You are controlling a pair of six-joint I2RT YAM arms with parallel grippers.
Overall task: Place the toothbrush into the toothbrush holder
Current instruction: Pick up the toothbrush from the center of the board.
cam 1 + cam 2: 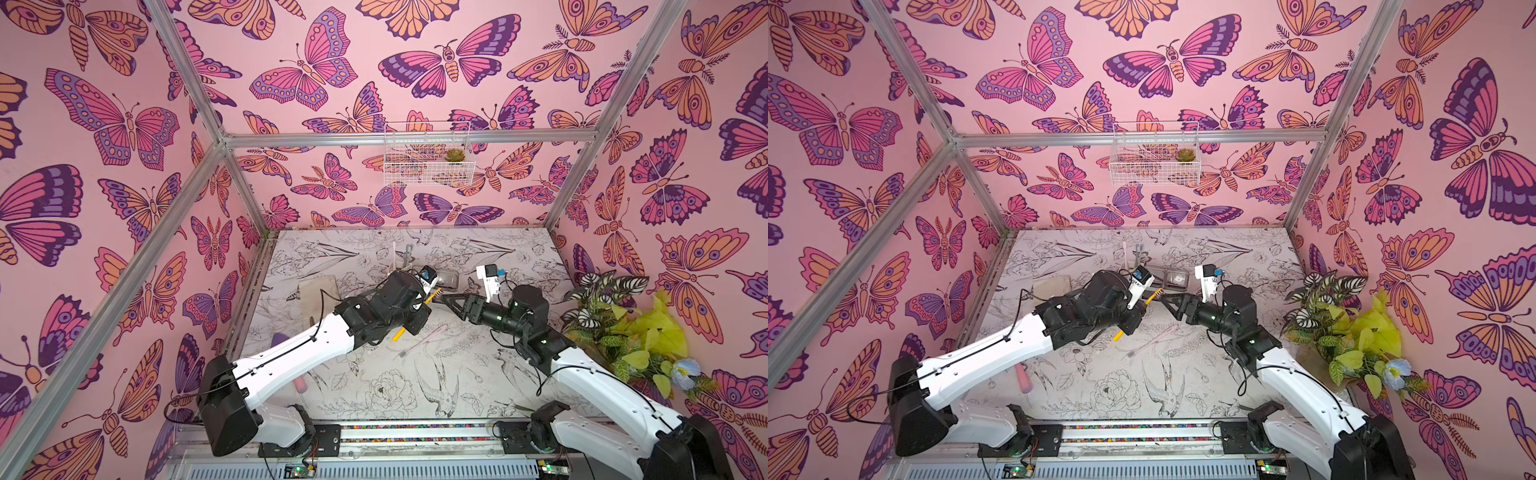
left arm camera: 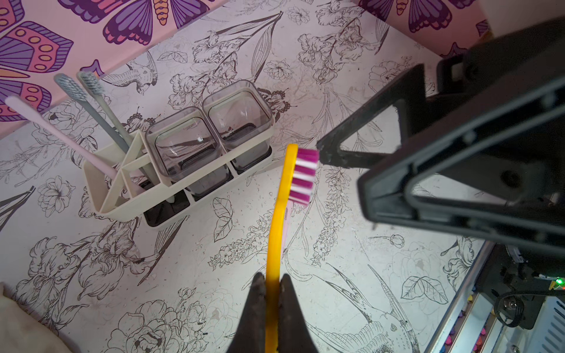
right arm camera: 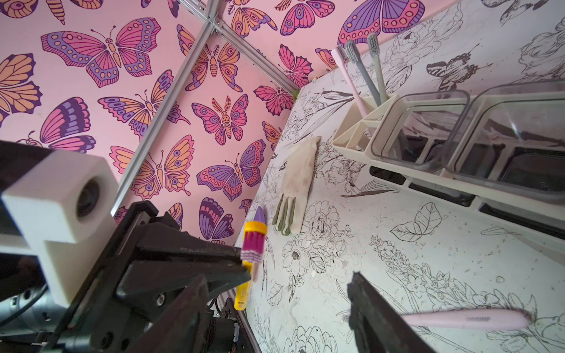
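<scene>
You have five toothbrushes: one yellow toothbrush [image 2: 276, 220], one pink [image 3: 464, 319] on the desk [image 2: 367, 275], three [image 2: 71, 88] in the toothbrush holder [image 2: 101, 189]; two clear cups [image 2: 180, 143]; one cloth pouch.

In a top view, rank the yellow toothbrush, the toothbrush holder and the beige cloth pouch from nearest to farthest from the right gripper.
1. The yellow toothbrush: its bristle head sits at a fingertip of the right gripper, on the left side.
2. The toothbrush holder: a little beyond the fingertips, away from the robot.
3. The cloth pouch: far off to the left, past the wrist of the left arm.
</scene>
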